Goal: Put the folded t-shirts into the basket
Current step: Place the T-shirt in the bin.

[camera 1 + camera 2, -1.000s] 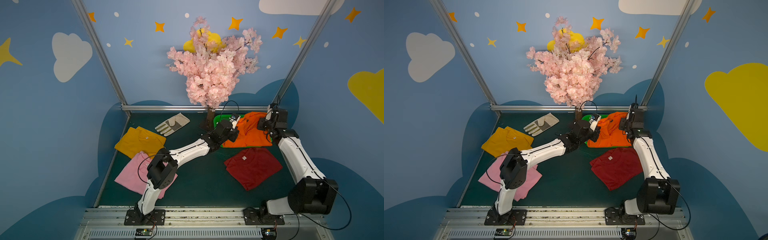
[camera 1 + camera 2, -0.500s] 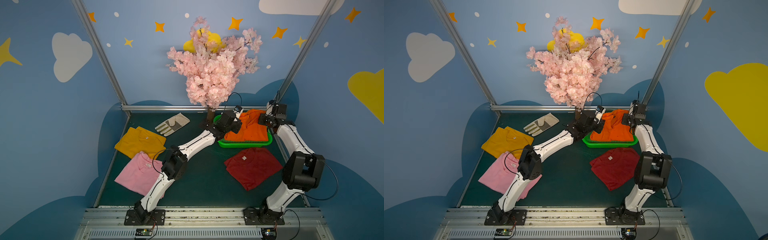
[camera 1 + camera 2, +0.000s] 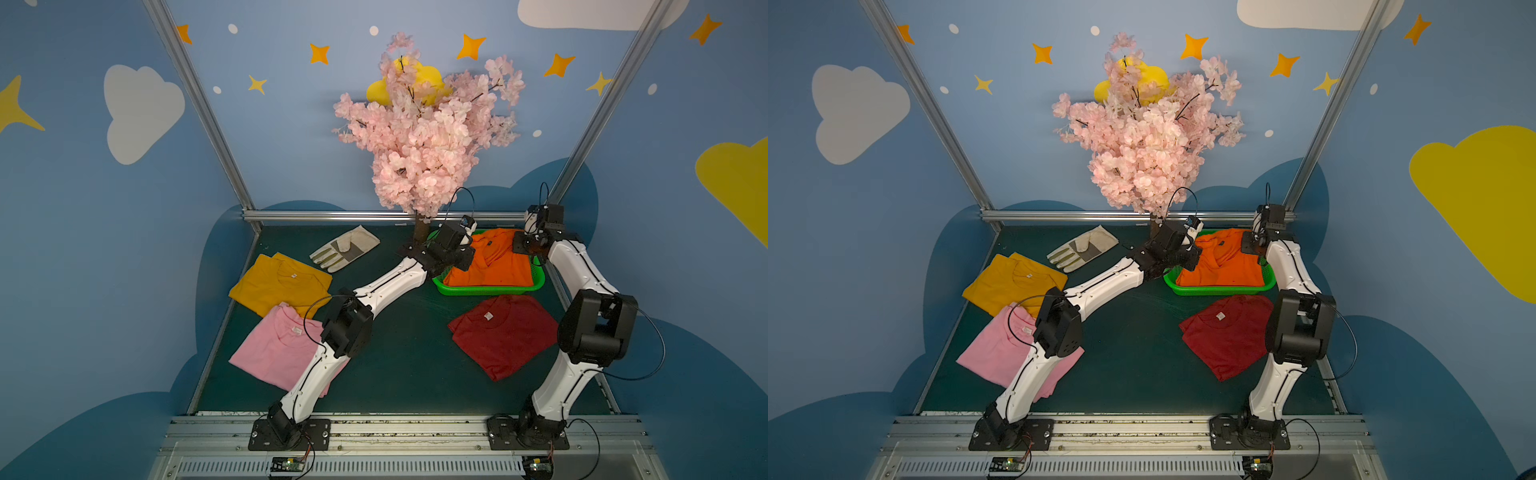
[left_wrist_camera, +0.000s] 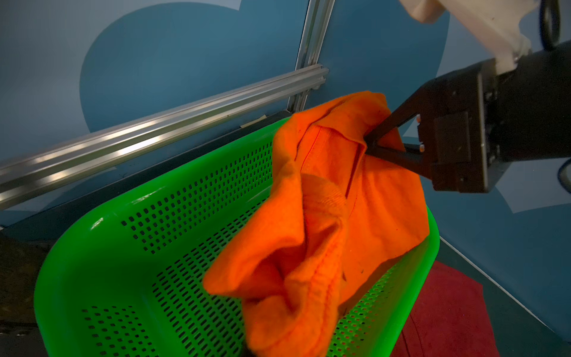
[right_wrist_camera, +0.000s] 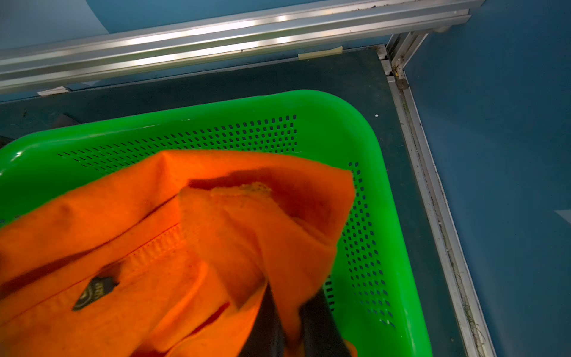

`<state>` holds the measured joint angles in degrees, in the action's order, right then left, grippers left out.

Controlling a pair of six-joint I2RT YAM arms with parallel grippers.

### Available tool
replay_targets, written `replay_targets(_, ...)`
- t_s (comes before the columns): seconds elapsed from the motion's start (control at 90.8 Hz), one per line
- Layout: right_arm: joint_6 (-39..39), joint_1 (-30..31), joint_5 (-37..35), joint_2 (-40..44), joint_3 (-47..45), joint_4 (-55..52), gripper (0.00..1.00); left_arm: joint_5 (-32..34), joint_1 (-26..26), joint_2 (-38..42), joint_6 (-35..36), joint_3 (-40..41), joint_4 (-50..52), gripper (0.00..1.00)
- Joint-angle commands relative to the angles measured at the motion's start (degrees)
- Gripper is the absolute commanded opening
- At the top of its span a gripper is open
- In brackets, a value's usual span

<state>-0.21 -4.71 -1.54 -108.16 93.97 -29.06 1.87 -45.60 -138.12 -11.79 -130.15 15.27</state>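
On the left of the dark green tabletop [image 3: 399,353], a mustard yellow t-shirt [image 3: 280,286] is laid flat with a small neck label showing. A light pink t-shirt [image 3: 274,349] is laid just nearer, touching it. A beige-and-grey work glove [image 3: 345,249] is seen farther back. The left arm [image 3: 386,286] is stretched from its near base across the pink shirt toward the far right. The left hand [image 3: 466,258] is clenched at the left end of the basket [image 3: 486,289], apparently on the orange t-shirt [image 3: 494,266], though its fingertips are hidden. The bright green perforated basket is set in the far right corner. The orange shirt is rumpled, draped inside the basket and held raised at its far edge. The right arm [image 3: 577,270] is bent upward and reached to the far side. The right hand [image 4: 370,145] is clenched on the shirt's raised far corner. A dark red t-shirt [image 3: 503,332] is laid flat just near of the basket.
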Motion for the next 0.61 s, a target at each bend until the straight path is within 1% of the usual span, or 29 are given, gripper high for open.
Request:
replay_targets(0.0, -2.67, 0.44, -3.84, -2.59, 2.61, -2.17, 0.00, 0.01, 0.49, -1.18, -1.68, 0.56, 1.10, 0.05)
replay_targets(0.154, -3.23, 1.31, -7.12, -7.43, 6.07, -3.26, 0.00, 4.15, 0.96, -5.17, 1.18, -1.83, 0.24, 0.08)
replay_targets(0.264, -3.28, 2.22, -9.39, -10.78, 8.32, -2.91, 0.00, 6.29, 1.50, -8.51, 3.35, -4.95, -0.12, 0.13)
replay_targets(0.341, -3.25, 2.72, -11.02, -12.99, 9.92, -1.77, 0.05, 8.49, 1.82, -10.82, 6.02, -7.49, -1.56, 0.23)
replay_targets(0.408, -2.84, 3.07, -11.97, -15.38, 11.76, -0.98, 0.11, 9.83, 1.96, -12.94, 8.79, -10.42, -2.63, 0.31)
replay_targets(0.496, -1.98, 3.51, -13.04, -18.57, 14.90, -1.05, 0.24, 11.35, 2.10, -16.34, 11.76, -16.17, -1.81, 0.44)
replay_targets(0.551, -1.68, 4.03, -14.00, -20.09, 17.15, -1.57, 0.32, 12.32, 2.14, -17.81, 12.87, -19.16, -0.87, 0.50)
replay_targets(0.595, -1.56, 4.36, -15.22, -21.01, 18.56, -2.21, 0.36, 12.65, 2.19, -18.08, 13.31, -19.99, -0.52, 0.54)
